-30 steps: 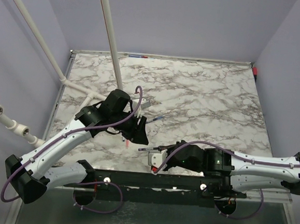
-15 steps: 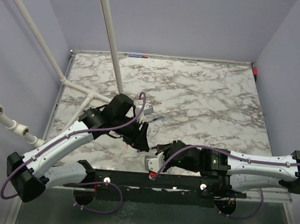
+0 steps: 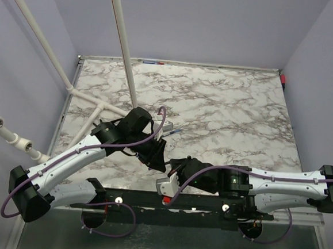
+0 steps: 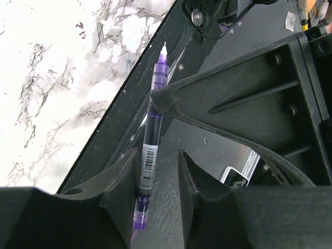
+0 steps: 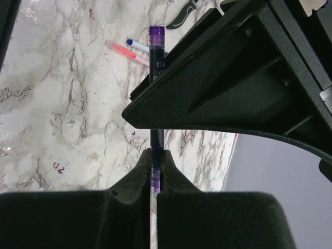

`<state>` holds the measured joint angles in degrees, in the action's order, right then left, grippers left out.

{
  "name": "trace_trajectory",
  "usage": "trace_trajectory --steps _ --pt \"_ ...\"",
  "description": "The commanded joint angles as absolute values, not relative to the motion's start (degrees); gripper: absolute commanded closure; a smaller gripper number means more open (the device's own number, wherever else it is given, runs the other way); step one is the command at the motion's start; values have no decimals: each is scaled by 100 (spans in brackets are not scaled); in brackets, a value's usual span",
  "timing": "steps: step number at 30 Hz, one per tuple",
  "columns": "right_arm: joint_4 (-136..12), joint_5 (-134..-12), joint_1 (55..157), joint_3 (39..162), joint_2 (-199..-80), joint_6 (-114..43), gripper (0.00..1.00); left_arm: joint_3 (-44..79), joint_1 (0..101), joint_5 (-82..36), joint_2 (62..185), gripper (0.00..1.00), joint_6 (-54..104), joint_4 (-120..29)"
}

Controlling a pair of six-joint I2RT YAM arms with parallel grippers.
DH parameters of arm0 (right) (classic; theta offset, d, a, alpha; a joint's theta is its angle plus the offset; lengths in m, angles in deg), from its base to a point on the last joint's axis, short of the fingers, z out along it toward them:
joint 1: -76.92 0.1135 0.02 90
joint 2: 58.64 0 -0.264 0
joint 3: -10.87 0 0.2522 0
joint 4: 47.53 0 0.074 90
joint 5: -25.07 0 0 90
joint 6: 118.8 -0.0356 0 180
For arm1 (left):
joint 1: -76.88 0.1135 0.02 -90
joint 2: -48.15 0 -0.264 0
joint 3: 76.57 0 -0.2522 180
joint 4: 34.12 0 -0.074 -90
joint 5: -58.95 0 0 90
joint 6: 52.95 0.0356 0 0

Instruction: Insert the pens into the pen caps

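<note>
The right fingers (image 5: pixel 174 179) pinch one purple pen (image 5: pixel 156 57) above the near tabletop (image 5: pixel 62 104) edge. The left fingers (image 4: pixel 122 176) stand spread around it. One red pen (image 5: pixel 124 52) and one blue-tipped pen (image 5: pixel 136 45) lie side by side farther off.

Robot lab test cell: marble-print tabletop (image 3: pixel 225 106) boxed in by plain lavender walls (image 3: pixel 220 25), white pipe frame (image 3: pixel 122 40) overhead, left arm (image 3: pixel 66 157) and right arm (image 3: pixel 277 182) bolted to a black rail (image 3: pixel 172 203).
</note>
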<state>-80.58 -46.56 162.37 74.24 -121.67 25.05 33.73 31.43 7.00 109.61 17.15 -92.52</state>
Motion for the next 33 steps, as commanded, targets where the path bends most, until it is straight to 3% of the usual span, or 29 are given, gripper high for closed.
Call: trace_trajectory --steps 1,8,15,19,21,23,25,33 --pt "-7935 -4276 16352 7485 -12270 2859 100 3473 3072 876 10985 66 1699 -9141" --pt "-7983 -4160 16424 7490 -12190 2890 99 3509 2973 844 11043 74 1707 -9140" --pt "-7957 -4120 16565 7508 -12202 2975 99 3430 2927 822 11136 100 1761 -9151" --pt "-7778 -4114 16610 7453 -12094 2968 99 3452 2925 564 11140 100 1790 -9149" --pt "-7669 -4048 16604 7409 -11998 2841 92 3472 2925 358 11101 100 1819 -9154" --pt "-7610 -3881 16606 7386 -11888 2656 72 3481 2925 74 11043 100 1816 -9142" --pt "-7516 -3695 16611 7316 -11757 2493 61 3510 2924 -236 10969 100 1787 -9089" --pt "-7100 -3271 16600 6968 -11069 1262 45 3902 2926 -940 10471 100 1789 -8309"
